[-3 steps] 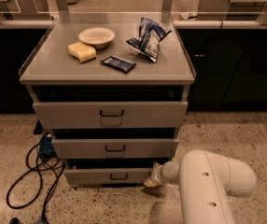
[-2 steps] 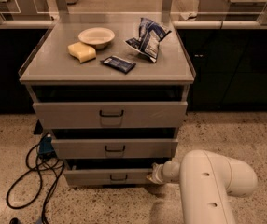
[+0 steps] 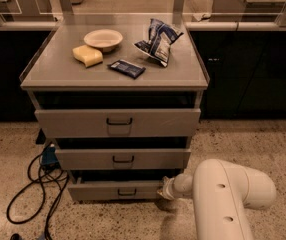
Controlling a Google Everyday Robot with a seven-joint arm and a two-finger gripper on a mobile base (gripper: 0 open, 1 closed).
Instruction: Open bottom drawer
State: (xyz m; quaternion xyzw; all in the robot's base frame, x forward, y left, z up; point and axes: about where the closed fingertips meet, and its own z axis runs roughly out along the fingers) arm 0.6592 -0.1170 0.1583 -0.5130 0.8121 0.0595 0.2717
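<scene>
The hand (image 3: 164, 192) is down at the bottom drawer (image 3: 114, 190)
The hand is by the drawer's right end, near the floor; I cannot tell if it is open or closed; the drawer is the lowest of three; a bowl (image 3: 103, 38) and a blue bag (image 3: 159, 42) sit on the bench (image 3: 58, 72)

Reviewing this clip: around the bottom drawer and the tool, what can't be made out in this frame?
- Camera view: the tool sits at the right end of the bottom drawer front. Whether it touches the drawer is unclear, as the arm crowds it.
- Inside the bottom drawer: only a dark gap shows under the middle drawer.
- The arm's base: cut off by the bottom edge.
- Print on the blue packet: too small.
</scene>
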